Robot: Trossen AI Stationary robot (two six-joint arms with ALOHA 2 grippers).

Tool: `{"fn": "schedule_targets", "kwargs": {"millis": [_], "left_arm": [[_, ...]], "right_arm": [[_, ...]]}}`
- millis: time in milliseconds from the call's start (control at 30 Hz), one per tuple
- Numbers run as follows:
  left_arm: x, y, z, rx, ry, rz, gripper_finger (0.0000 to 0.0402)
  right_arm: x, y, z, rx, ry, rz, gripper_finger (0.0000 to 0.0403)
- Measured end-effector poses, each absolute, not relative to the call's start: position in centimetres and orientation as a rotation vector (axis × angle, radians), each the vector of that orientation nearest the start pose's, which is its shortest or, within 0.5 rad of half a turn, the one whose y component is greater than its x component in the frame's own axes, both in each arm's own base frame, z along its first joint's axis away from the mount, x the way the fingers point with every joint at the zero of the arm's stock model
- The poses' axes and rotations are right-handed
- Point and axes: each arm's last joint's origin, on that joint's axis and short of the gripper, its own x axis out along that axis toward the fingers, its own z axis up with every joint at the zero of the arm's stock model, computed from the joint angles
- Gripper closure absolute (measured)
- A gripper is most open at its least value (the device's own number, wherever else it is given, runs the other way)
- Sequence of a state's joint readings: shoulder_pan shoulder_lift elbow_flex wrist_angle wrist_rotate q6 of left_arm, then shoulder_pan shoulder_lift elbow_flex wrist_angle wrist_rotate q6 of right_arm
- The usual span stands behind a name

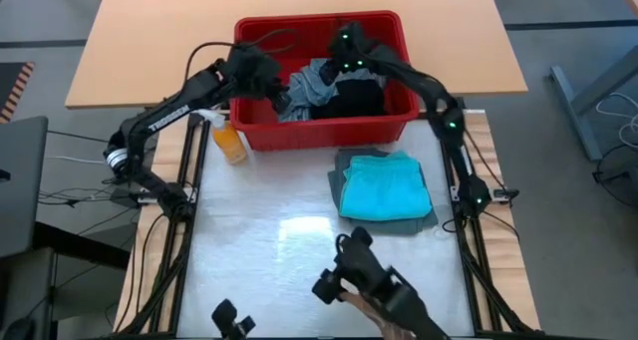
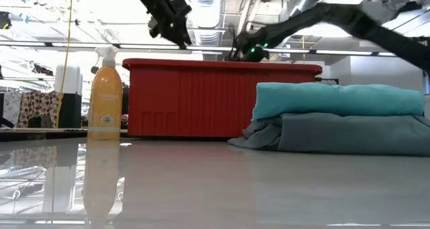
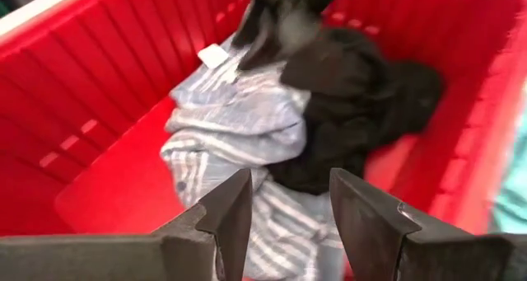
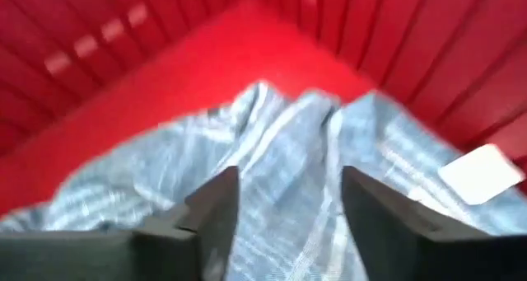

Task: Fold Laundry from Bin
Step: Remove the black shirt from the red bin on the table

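While both arms reach into the bin, the scene reads from left to right as follows.

Bottle: an orange spray bottle point(image 1: 228, 141) stands on the table point(image 1: 259, 270) just outside the bin's left front corner.

Left gripper: the left gripper point(image 1: 271, 93) hovers over the bin's left part; in its wrist view the fingers point(image 3: 233, 207) stand apart with nothing between them, aimed at the striped shirt below.

Bin: the red bin point(image 1: 319, 131) sits at the table's far edge and holds two garments lying against each other, a blue-grey striped shirt point(image 1: 307, 86) toward the left and a black one point(image 1: 354, 99) toward the right.

Right gripper: the right gripper point(image 1: 344, 61) is down over the striped shirt; its fingers point(image 4: 216, 205) are spread, framing the cloth without pinching it, so it looks released.

Stack: a turquoise garment point(image 1: 386, 185) lies folded on top of a folded grey-green one point(image 1: 424, 223), on the table in front of the bin's right half.

Progress: judging by the stack, two pieces are done and two are left, so the job looks about half finished.

Next: the striped shirt seems the one to lift out, though neither gripper holds it yet.
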State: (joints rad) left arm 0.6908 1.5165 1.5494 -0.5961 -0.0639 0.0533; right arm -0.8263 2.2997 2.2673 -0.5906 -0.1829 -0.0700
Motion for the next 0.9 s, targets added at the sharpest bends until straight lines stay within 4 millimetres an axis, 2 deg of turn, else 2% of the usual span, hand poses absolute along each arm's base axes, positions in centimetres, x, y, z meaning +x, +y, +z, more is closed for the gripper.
{"fn": "schedule_targets", "kwargs": {"millis": [100,233,400,567,633,733,900], "left_arm": [[25.1,19.5,39.4,-0.128,0.55,0.689,0.0249],[25.3,17.1,40.4,-0.121,0.516,0.639,0.0249],[26.5,14.8,40.6,-0.092,0.518,0.587,0.0249],[27.5,13.2,40.3,-0.042,0.542,0.598,0.0249],[27.8,12.7,40.3,-0.028,0.55,0.595,0.0249],[27.9,12.2,40.2,-0.028,0.561,0.593,0.0249],[27.8,11.6,39.8,-0.03,0.607,0.593,0.0249]], "right_arm": [[36.3,-38.7,27.8,0.252,0.658,-0.58,0.0129],[35.5,-39.5,25.0,0.338,0.741,-0.591,0.0092],[34.7,-39.4,22.0,0.432,0.906,-0.54,0.0079],[35.8,-38.3,19.7,0.445,0.996,-0.474,0.0086],[35.9,-38.0,19.7,0.444,1.012,-0.46,0.0105],[36.2,-37.2,19.8,0.443,1.048,-0.424,0.0156],[36.8,-35.5,20.0,0.421,1.101,-0.324,0.0299]]}}
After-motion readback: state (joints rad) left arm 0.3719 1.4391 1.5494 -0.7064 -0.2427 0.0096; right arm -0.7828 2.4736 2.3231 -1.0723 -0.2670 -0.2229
